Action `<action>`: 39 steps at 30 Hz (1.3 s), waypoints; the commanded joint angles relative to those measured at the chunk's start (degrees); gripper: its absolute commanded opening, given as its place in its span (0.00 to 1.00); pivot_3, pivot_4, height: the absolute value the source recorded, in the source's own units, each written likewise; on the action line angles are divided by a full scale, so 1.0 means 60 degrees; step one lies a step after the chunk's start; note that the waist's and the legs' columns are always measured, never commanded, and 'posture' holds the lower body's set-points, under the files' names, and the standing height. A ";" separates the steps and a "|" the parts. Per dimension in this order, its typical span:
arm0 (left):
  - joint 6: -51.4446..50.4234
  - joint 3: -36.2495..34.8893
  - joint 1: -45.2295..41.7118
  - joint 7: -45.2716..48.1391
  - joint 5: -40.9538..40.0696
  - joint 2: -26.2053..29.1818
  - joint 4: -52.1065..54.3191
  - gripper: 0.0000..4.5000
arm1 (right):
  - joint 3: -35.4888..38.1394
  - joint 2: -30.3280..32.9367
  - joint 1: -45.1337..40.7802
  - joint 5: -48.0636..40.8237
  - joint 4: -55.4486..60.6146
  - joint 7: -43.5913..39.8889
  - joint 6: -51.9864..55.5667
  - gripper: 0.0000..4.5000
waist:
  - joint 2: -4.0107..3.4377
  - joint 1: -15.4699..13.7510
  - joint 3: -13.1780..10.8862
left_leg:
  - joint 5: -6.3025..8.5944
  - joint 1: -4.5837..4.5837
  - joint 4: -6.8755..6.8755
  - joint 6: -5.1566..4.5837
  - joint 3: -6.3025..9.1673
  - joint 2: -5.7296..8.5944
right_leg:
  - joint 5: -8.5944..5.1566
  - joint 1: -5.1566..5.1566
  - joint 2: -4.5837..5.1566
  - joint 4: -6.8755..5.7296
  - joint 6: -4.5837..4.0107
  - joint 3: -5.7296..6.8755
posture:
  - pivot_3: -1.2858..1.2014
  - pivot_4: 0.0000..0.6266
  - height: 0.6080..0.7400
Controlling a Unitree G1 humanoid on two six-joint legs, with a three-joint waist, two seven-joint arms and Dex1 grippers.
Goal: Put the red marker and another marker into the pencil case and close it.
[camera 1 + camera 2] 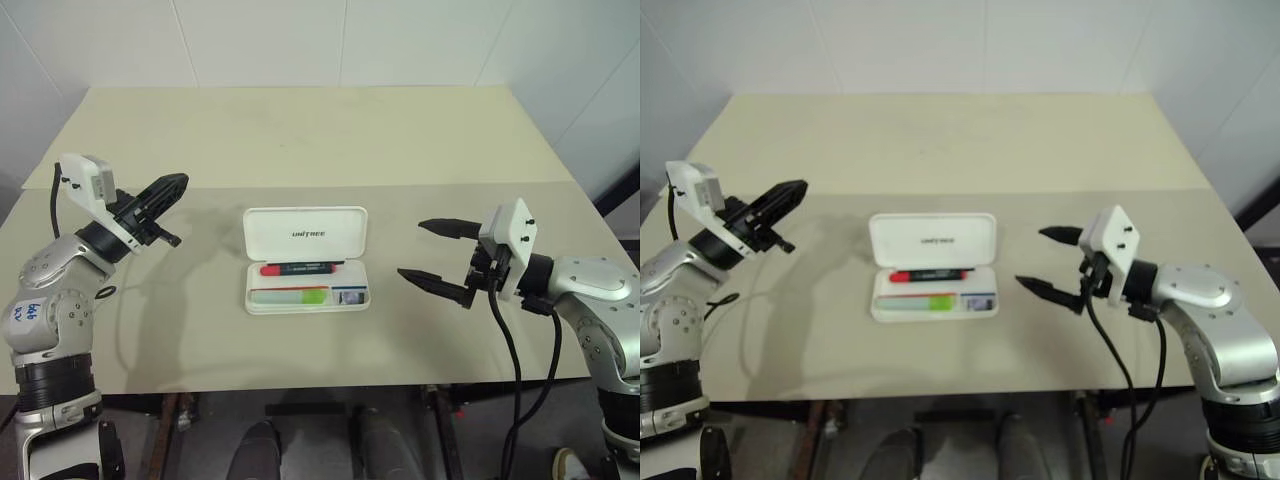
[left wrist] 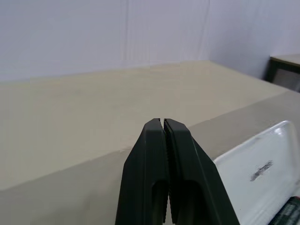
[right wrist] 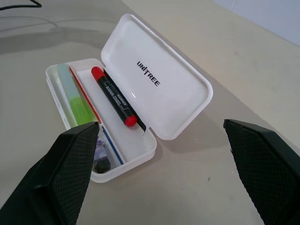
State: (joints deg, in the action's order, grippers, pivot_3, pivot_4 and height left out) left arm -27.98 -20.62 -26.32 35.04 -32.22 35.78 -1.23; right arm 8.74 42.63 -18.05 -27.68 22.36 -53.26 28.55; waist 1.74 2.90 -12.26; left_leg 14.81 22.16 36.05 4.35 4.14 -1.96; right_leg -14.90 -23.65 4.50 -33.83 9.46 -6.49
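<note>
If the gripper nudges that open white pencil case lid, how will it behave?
The pencil case looks like thin, stiff plastic, so its raised lid should probably swing on the hinge rather than bend. The case seems light and smooth; a push might slide it across the table.

Left end effector (image 1: 172,185) closed, right end effector (image 1: 432,252) spread

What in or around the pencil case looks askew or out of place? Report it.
Nothing stands out. The pencil case sits square on the table, lid open, with the red marker and the green marker lying flat inside. Nothing is spilled or damaged.
</note>
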 commanded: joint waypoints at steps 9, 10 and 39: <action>-0.0294 0.1726 -0.1091 0.0287 0.1061 -0.0268 -0.1679 0.01 | 0.0055 -0.0046 -0.0042 -0.0171 0.0633 0.0480 -0.0121 1.00 | 0.0000 -0.0069 0.0000 | 0.0001 0.0002 -0.0009 0.0002 0.0000 0.0001 | -0.0001 -0.0004 -0.0001 0.0004 -0.0001 0.0001 | 0.52 0.24 1.00; -0.0225 0.1759 -0.1174 0.0339 0.1094 -0.0326 -0.1799 0.01 | 0.0055 -0.0061 -0.0024 -0.0180 0.0663 0.0520 -0.0117 1.00 | 0.0000 -0.0083 0.0000 | 0.0001 0.0001 -0.0009 0.0002 0.0000 0.0001 | -0.0001 -0.0003 0.0000 0.0005 -0.0002 0.0001 | 0.52 0.24 1.00; 0.1621 0.3376 -0.0379 0.5830 0.1429 0.1134 -0.0323 0.01 | -0.0248 -0.0545 0.0086 -0.0191 0.0783 0.1050 -0.0182 1.00 | 0.0000 -0.0186 0.0000 | 0.0003 0.0004 -0.0008 0.0005 0.0000 0.0000 | -0.0065 -0.0003 0.0001 0.0010 -0.0121 0.0001 | 0.52 0.24 1.00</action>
State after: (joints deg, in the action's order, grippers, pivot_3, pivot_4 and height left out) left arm -19.65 -0.63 -28.46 68.89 -24.21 42.33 -4.63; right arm 6.84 39.70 -17.14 -28.26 25.24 -47.51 28.61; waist 1.74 1.79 -12.26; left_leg 14.83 22.19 36.01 4.38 4.14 -1.96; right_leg -15.29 -23.67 4.50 -33.77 8.74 -6.49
